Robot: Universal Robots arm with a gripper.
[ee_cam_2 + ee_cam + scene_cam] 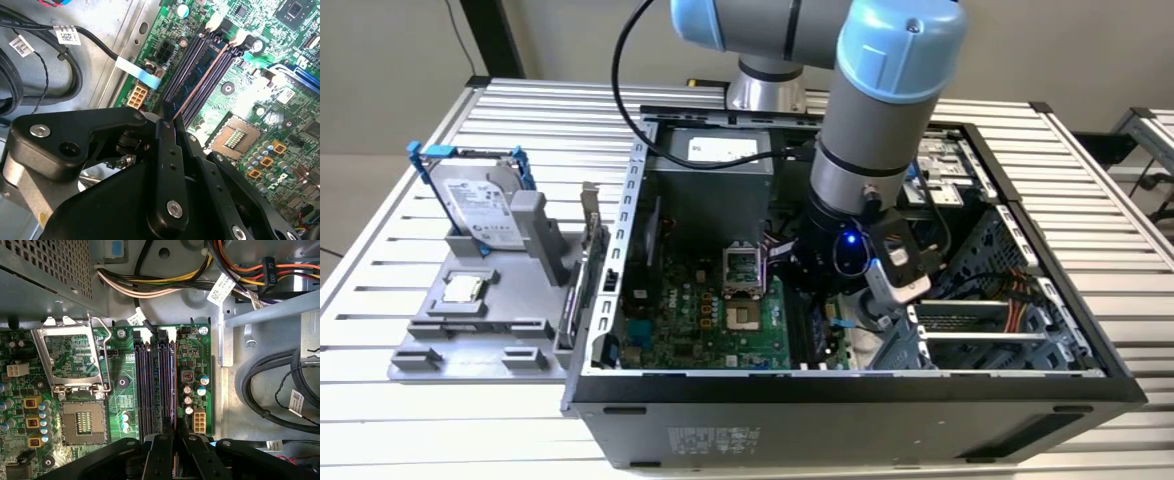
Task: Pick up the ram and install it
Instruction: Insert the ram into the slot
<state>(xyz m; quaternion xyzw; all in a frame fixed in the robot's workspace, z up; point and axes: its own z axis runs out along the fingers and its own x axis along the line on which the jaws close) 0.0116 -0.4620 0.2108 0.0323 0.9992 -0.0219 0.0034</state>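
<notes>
Reaches down into the open computer case [854, 400] in the exterior view, with the gripper [834, 312] low over the motherboard [707, 325]. In both wrist views, shows the gripper [168, 119] [175, 432] with fingers [172, 165] drawn almost together, only a thin gap left, pinched on the near end of the ram [202, 65] [174, 385]. Runs straight away from the fingertips as a thin bluish board standing on edge along the black memory slots [187, 67] [150, 385], ending by the white latches at the slots' far end. Just beside the fingertips, on one side of the slots, sits a small tan connector [136, 95] [199, 420]. On the other side, a little farther off, lies the bare CPU socket [235, 137] [82, 422], with its metal retention frame [75, 357] swung open beyond it. Past the far end of the slots, hangs a bundle of coloured cables [150, 282]. Well apart from the gripper, outside the case toward the exterior view's left, stands a silver hard drive [480, 205] with blue brackets, upright in a grey stand [467, 330] on the slatted table [400, 410].
</notes>
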